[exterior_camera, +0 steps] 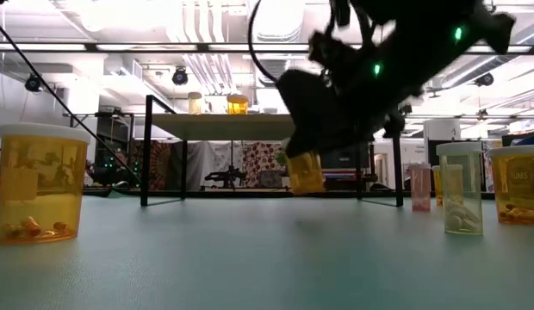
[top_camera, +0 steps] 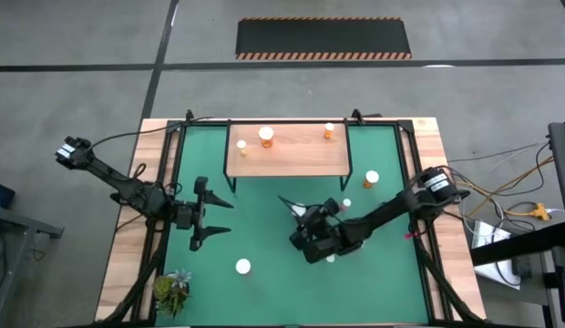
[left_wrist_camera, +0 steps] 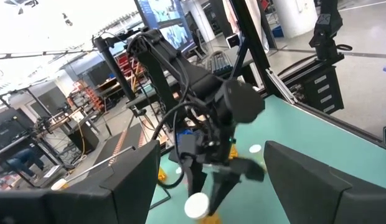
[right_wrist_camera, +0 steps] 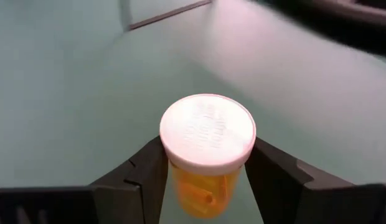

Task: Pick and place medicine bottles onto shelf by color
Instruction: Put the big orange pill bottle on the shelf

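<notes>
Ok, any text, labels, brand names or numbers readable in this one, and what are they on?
None readable.
White cap of the orange bottle in the right gripper: raised lettering, too blurred to read.
Rightmost bottle in the low view: faint print, too small to read.

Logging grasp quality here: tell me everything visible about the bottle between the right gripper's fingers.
The orange bottle is a small translucent plastic cylinder with a round white cap, faintly embossed on top; something small shows inside. It stands roughly upright, slightly tilted in the low view, where it hangs clear of the green mat. The right gripper clamps it just below the cap, one dark finger on each side. It sits mid-table, in front of the shelf. Nothing else touches it.
</notes>
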Tool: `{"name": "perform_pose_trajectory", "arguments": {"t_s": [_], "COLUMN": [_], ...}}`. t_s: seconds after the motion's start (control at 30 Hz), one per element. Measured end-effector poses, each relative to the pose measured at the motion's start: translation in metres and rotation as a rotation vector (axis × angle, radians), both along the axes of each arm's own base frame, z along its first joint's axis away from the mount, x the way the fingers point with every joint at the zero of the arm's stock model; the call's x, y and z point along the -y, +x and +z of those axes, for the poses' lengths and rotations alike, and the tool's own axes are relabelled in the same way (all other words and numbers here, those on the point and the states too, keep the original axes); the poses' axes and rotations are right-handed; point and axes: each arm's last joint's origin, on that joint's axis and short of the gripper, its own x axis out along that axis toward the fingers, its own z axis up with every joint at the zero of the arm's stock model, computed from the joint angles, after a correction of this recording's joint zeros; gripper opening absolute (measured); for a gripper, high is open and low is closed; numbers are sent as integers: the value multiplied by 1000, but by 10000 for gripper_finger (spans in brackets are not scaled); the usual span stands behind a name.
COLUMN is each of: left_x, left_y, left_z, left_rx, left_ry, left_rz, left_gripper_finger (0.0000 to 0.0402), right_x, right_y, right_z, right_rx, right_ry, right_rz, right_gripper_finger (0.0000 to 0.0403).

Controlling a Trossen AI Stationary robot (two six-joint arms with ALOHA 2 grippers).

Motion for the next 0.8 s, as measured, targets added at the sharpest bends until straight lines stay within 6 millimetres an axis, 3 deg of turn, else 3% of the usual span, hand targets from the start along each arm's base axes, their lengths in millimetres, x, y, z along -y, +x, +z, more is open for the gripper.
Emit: {"name": "perform_pose_trajectory", "arguments": {"t_s": [0.23, 0.43, 0.63, 0.8], "left_x": [0, 0, 0, 0], "left_y": [0, 0, 0, 0], "left_z": [1, 1, 2, 2], "left_rx": [8, 7, 11, 11], "left_ry": [-8, -14, -33, -33], "left_rz": [1, 1, 0, 0], "left_gripper_finger": [270, 270, 270, 270], "right_x": [-17, -25, -11, 19], "right_y": [8, 14, 26, 38], "right_z": [41, 77, 107, 117], "right_rx": [-58, 38, 226, 295], "right_ry": [120, 93, -72, -151], "right_rz": [335, 578, 636, 565], "right_gripper_finger": [182, 182, 182, 183]}}
